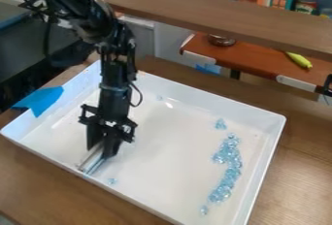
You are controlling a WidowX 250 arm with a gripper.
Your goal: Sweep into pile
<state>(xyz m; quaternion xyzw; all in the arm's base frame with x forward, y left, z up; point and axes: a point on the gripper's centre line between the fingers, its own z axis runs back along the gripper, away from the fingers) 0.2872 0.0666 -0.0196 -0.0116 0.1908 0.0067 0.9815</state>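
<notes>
The white tray [169, 146] is the place of work, and I judge that the sweeping in it is in progress: most of the blue bits [222, 192] are on its right side, but they do not yet make one compact pile. The gripper [102, 152] is at the left near part of the tray, with its two fingers closed upon a pale bar [92, 164], which slants down toward the near wall. The next move, as it seems to me, calls for setting the low edge of this bar on the left side of the stray bit [112, 181], then pushing it along the floor to the right, toward the others. A too high bar could pass over it. The blue bits are small, shiny and partly clear, like glass. They form a long, uneven band going from far to near, thick in the middle and thin at both ends. A little cluster [220, 123] lies at its far end, slightly apart, and one single bit [204, 210] at its near end.
</notes>
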